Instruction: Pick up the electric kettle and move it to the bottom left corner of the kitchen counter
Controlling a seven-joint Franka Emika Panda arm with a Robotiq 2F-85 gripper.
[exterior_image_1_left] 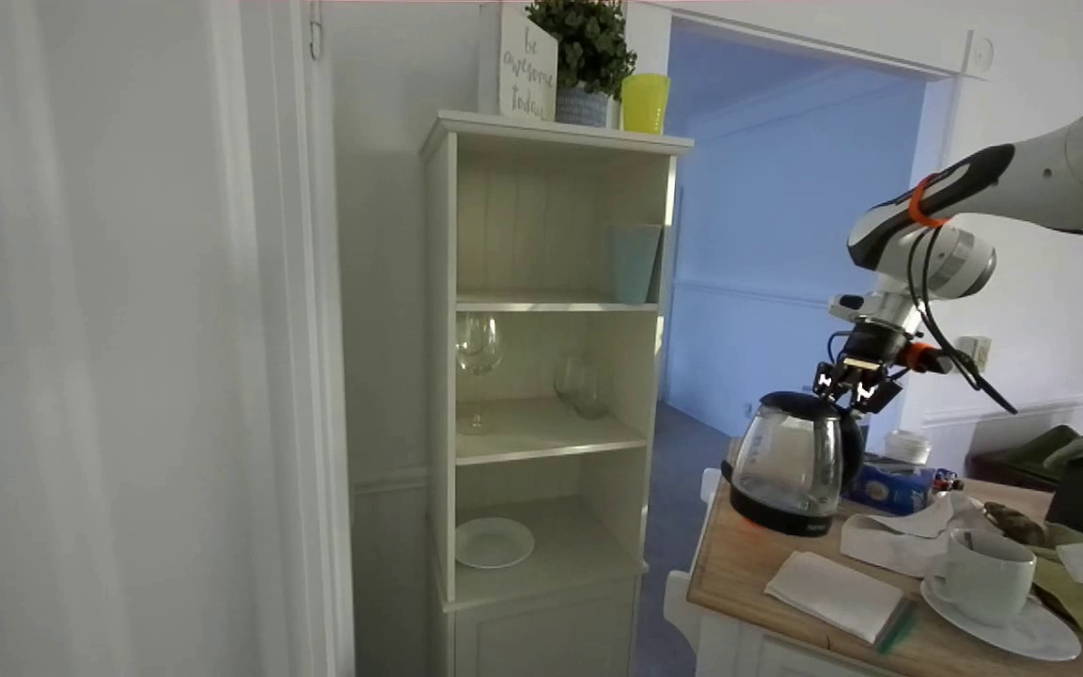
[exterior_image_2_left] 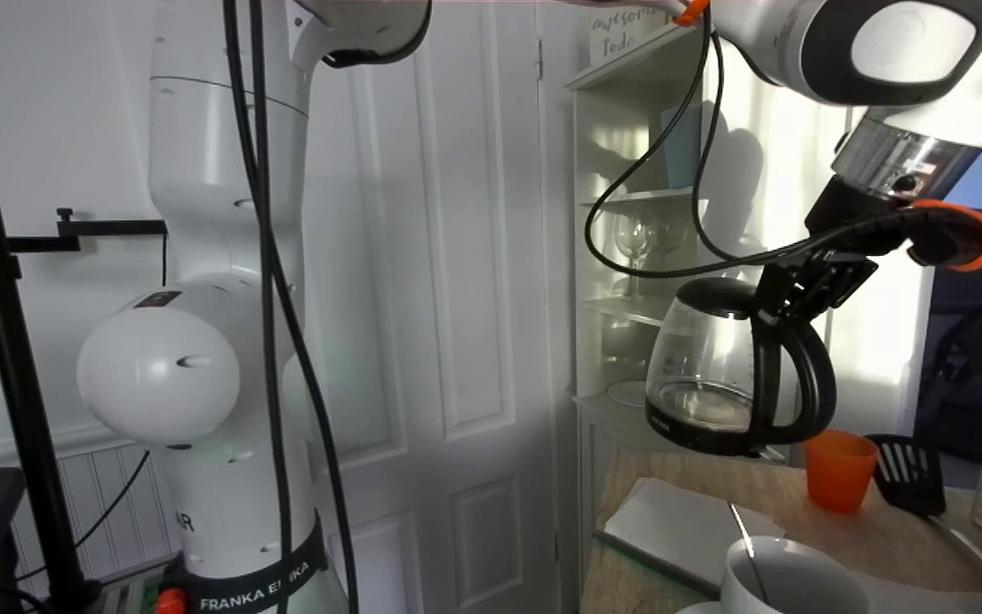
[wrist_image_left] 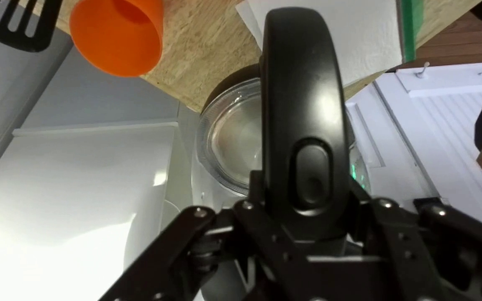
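Note:
The electric kettle point(exterior_image_1_left: 786, 461) has a clear body with a black lid, handle and base. It hangs slightly tilted and appears raised above the tan wooden counter point(exterior_image_1_left: 739, 574), near a corner, in both exterior views point(exterior_image_2_left: 700, 367). My gripper point(exterior_image_1_left: 847, 400) is shut on the top of the kettle's black handle, also in an exterior view point(exterior_image_2_left: 785, 311). In the wrist view the handle point(wrist_image_left: 303, 104) stands between the fingers point(wrist_image_left: 306, 188) and hides part of the body. The counter's corner edge point(wrist_image_left: 199, 46) shows behind the kettle there.
A white notebook point(exterior_image_1_left: 838, 592), a white cup point(exterior_image_1_left: 983, 574) on a saucer point(exterior_image_1_left: 1030, 635), and a blue box point(exterior_image_1_left: 889, 484) are on the counter. An orange cup point(exterior_image_2_left: 840, 469) and black spatula point(exterior_image_2_left: 913, 469) stand near the kettle. A pale shelf cabinet point(exterior_image_1_left: 541, 451) is beyond the edge.

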